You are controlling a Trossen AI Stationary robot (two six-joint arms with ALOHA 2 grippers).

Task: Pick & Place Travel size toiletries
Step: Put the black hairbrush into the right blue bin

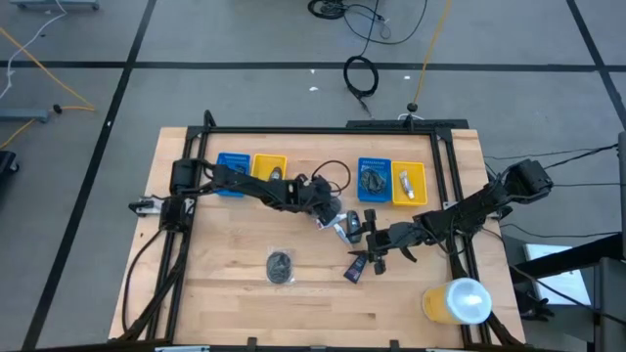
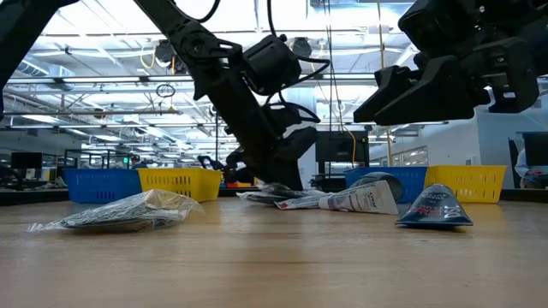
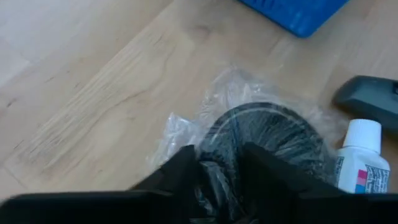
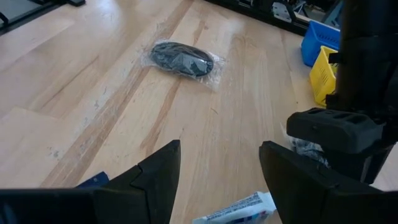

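We see the left hand (image 1: 328,210) reaching in to the middle of the worktop (image 1: 225,293), down at a clear-wrapped dark disc (image 3: 267,134). In its own wrist view the two fingers (image 3: 186,171) sit on the disc's crinkled wrapper with a narrow gap between them, and we cannot tell whether they are pinching it. Just beside that disc lies a small white tube (image 3: 359,158).

The right hand (image 1: 377,244) hangs over the worktop a little to the right of the left one, fingers spread, holding nothing. Below it lie the white tube and a dark blue tube (image 1: 356,267), the blue one nearer to us; the low view shows the blue tube (image 2: 434,210) resting on the wood to the right of the white one (image 2: 360,201).

A second wrapped dark oval piece (image 1: 280,265) lies alone on the near left of the middle, well apart from both hands.

Along the far edge stand a blue tray (image 1: 232,162) touching a yellow tray (image 1: 268,165) on the left, and another blue tray (image 1: 374,178) touching a yellow one (image 1: 410,184) on the right; both right trays hold small items. A big yellow cylinder with a white top (image 1: 457,301) stands at the near right corner.
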